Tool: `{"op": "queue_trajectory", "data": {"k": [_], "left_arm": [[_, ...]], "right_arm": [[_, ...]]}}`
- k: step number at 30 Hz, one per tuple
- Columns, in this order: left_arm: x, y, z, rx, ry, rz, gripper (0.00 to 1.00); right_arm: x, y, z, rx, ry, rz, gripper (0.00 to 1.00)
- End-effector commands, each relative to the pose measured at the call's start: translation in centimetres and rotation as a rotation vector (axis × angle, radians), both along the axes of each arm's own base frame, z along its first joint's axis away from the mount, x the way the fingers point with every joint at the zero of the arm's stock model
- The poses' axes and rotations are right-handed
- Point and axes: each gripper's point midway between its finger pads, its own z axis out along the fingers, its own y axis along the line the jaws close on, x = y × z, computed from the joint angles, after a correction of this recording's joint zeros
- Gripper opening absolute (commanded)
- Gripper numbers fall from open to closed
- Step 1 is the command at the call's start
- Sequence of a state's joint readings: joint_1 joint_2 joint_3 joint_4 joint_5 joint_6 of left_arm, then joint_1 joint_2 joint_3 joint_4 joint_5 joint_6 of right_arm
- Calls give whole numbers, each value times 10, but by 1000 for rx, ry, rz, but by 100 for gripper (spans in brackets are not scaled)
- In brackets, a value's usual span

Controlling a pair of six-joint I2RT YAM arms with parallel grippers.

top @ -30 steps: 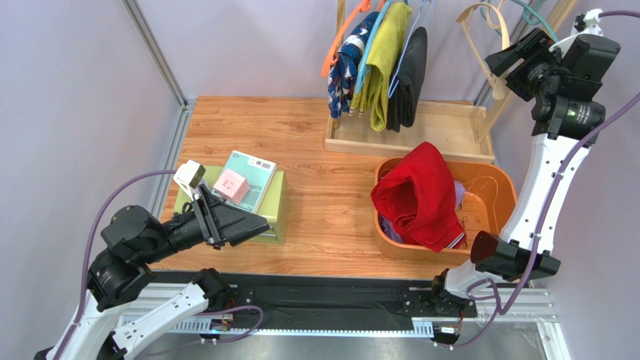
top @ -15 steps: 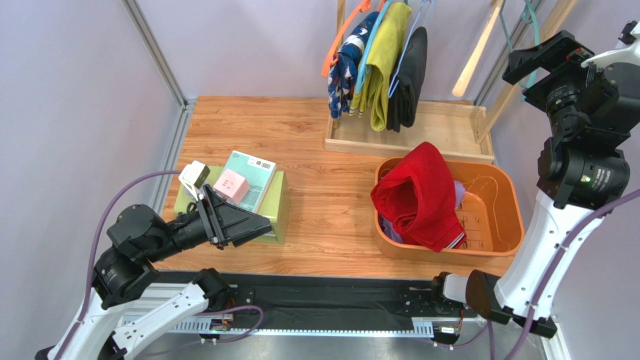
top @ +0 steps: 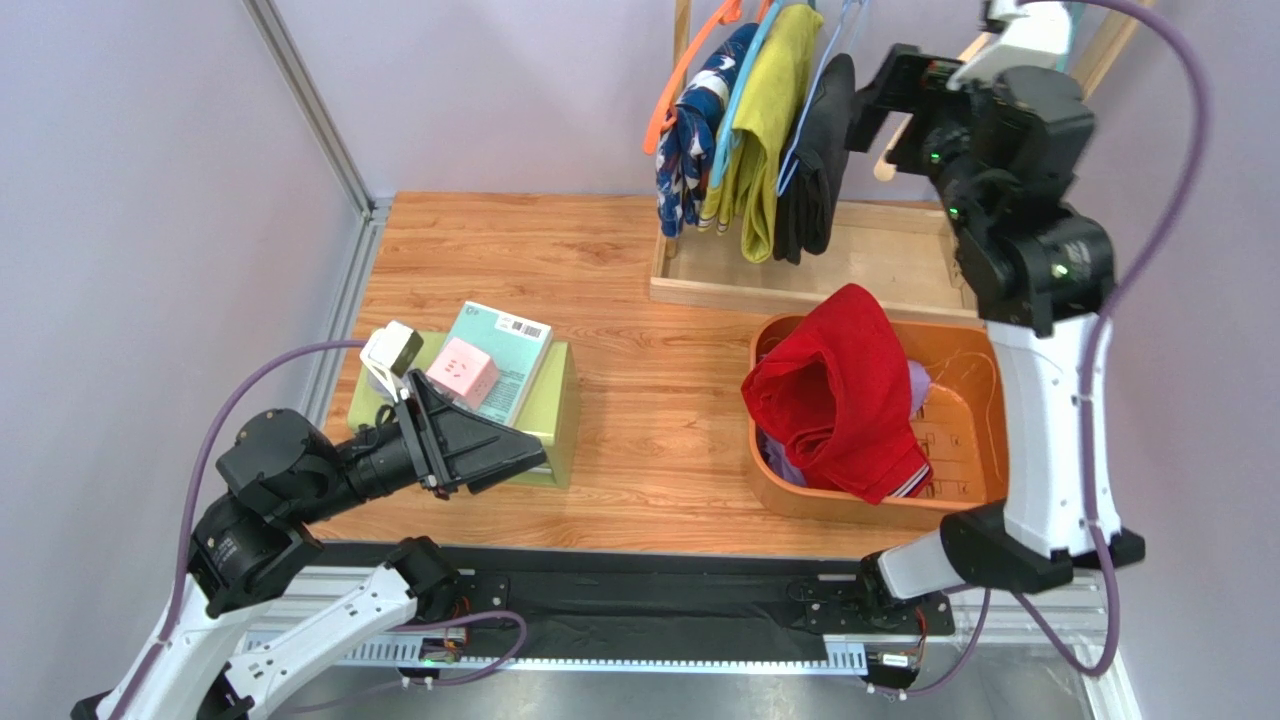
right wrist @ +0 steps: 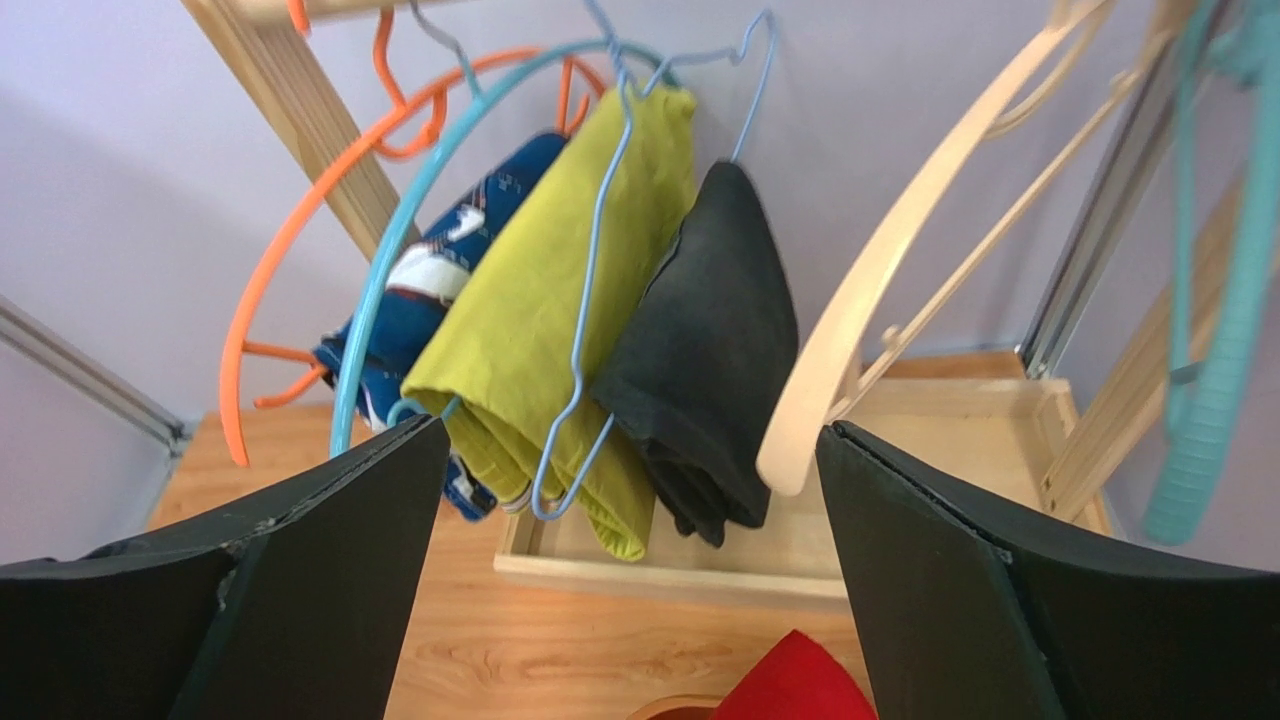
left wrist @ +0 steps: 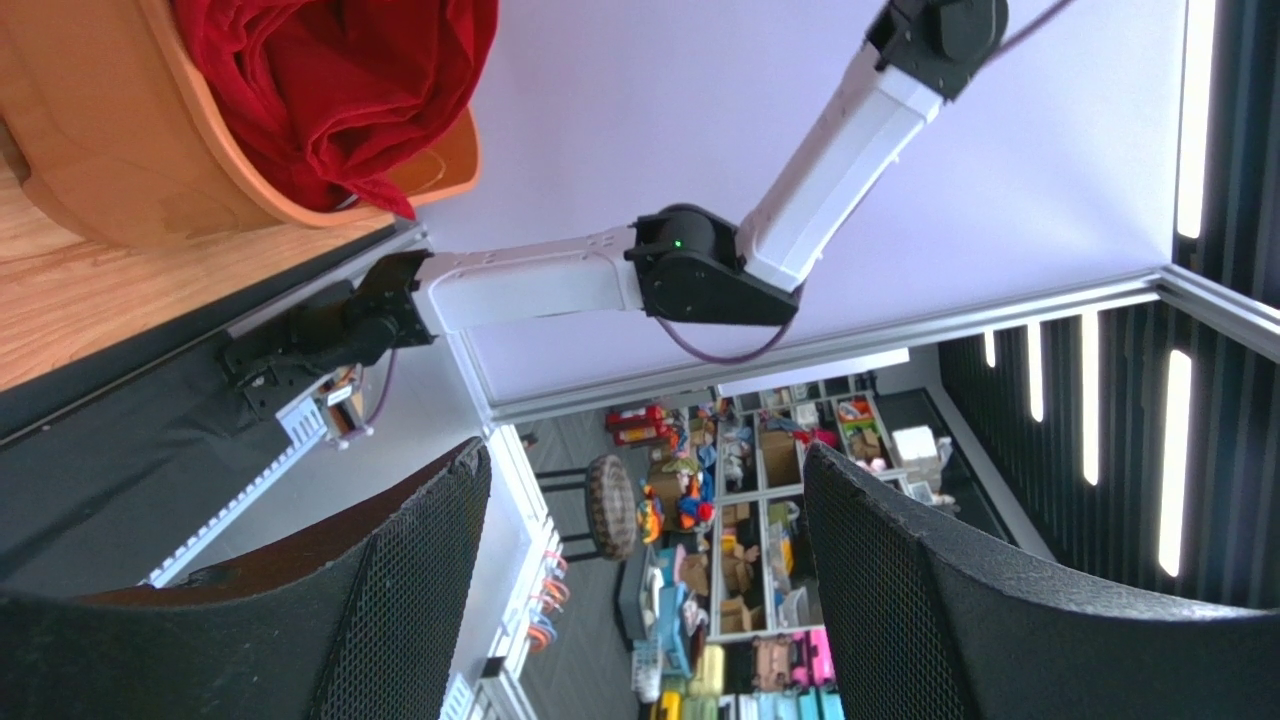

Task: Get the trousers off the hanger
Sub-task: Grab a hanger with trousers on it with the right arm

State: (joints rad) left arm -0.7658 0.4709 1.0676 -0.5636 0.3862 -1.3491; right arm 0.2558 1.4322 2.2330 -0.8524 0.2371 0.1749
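Wood tabletop [top: 601,270]. Red trousers [top: 842,390], seemingly lilac trousers [top: 914,393] too, lie in basket [top: 1025,393]. Right hand [right wrist: 628,435] open, empty; black trousers [right wrist: 714,345], yellow-green trousers [right wrist: 556,285], navy trousers [right wrist: 451,248] hang just ahead, three left.

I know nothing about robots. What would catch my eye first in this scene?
Probably the bright red trousers, heaped in the orange basket on the right side of the table. After that, the navy trousers, yellow-green trousers and black trousers hanging side by side at the back. The right end effector hovers wide open just in front of them.
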Motion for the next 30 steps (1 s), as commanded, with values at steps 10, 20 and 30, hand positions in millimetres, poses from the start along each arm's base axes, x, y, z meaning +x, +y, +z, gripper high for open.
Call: {"op": "queue_trajectory", "data": {"k": [10, 20, 30], "left_arm": [[-4, 9, 5, -30, -20, 26, 81], [1, 4, 5, -26, -22, 21, 81], [10, -6, 5, -13, -28, 19, 81]], "right_arm": [[71, 46, -86, 8, 226, -6, 62], [102, 58, -124, 36, 310, -25, 76], [130, 51, -147, 21, 341, -76, 69]]}}
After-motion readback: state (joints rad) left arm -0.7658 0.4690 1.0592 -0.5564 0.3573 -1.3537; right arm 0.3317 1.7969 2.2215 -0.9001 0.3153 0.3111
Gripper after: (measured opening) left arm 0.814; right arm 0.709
